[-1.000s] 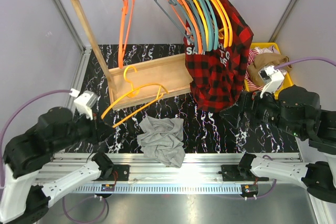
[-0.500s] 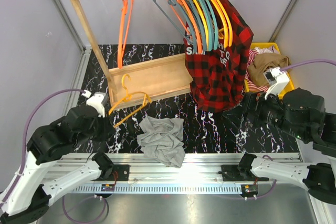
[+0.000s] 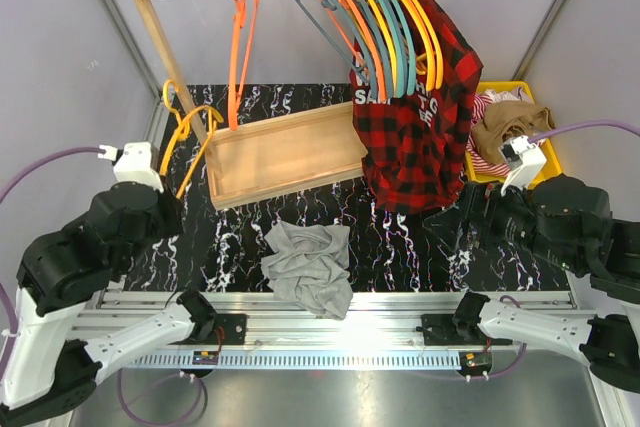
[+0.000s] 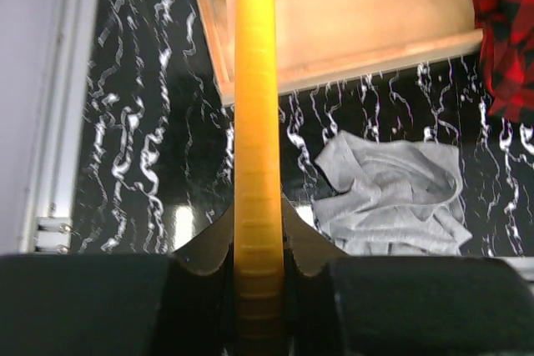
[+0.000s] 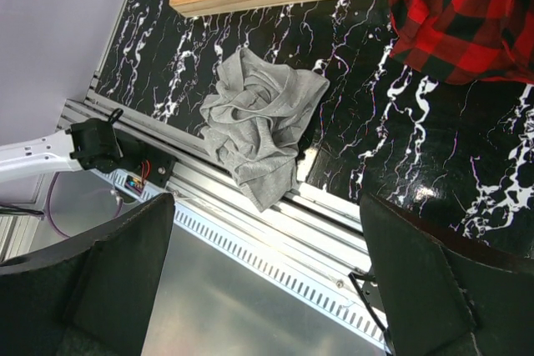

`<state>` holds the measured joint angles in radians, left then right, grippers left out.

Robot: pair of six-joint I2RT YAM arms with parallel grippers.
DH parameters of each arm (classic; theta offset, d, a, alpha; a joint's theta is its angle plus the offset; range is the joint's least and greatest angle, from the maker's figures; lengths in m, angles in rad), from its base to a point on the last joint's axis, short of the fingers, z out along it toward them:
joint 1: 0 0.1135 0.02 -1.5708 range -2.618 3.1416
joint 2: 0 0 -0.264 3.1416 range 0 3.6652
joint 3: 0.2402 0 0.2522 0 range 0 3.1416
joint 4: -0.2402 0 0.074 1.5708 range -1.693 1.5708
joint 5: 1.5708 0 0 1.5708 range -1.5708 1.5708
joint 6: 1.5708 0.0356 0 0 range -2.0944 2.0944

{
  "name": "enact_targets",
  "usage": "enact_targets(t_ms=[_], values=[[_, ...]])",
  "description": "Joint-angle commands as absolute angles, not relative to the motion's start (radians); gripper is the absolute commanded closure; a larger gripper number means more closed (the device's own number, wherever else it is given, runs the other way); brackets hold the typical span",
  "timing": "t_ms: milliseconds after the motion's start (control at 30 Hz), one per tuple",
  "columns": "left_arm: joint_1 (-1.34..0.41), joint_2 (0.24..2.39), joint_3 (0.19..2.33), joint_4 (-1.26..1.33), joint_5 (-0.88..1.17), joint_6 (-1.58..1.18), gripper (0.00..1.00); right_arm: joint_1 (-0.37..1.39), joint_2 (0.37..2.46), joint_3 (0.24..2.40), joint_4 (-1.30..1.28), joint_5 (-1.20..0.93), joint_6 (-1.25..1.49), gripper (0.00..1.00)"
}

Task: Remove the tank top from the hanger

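Observation:
The grey tank top lies crumpled on the black marbled table near the front edge, off any hanger; it also shows in the left wrist view and the right wrist view. My left gripper is shut on a bare yellow hanger, held up at the rack's left post; in the left wrist view the hanger's bar runs up between the jaws. My right gripper is open and empty at the right, below the plaid shirt.
A wooden rack stands at the back with an orange hanger, several coloured hangers and a red plaid shirt. A yellow bin of clothes sits at the far right. A metal rail edges the table front.
My left gripper has swung the yellow hanger from in front of the rack's base up and left to the rack's left post. The tank top and right gripper stayed put.

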<state>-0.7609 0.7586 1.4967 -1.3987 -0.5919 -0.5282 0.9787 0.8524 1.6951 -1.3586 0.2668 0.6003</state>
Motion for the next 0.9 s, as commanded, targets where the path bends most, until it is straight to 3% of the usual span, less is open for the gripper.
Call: enact_targets(t_ms=[0,433,867], values=[[-0.761,0.82,1.609,-1.396,-0.69,-0.447,1.0,0.98,0.841,1.681,-1.327,0.252,0.621,0.0],[-0.759,1.098,1.963,-1.212,-0.719,-0.167,1.0,0.98,0.831,1.571,-1.275,0.192,0.637,0.0],[-0.525,1.325,2.14,-1.092,-0.519,-0.115,1.0,0.982,0.796,1.532,-1.27,0.161,0.661,0.0]])
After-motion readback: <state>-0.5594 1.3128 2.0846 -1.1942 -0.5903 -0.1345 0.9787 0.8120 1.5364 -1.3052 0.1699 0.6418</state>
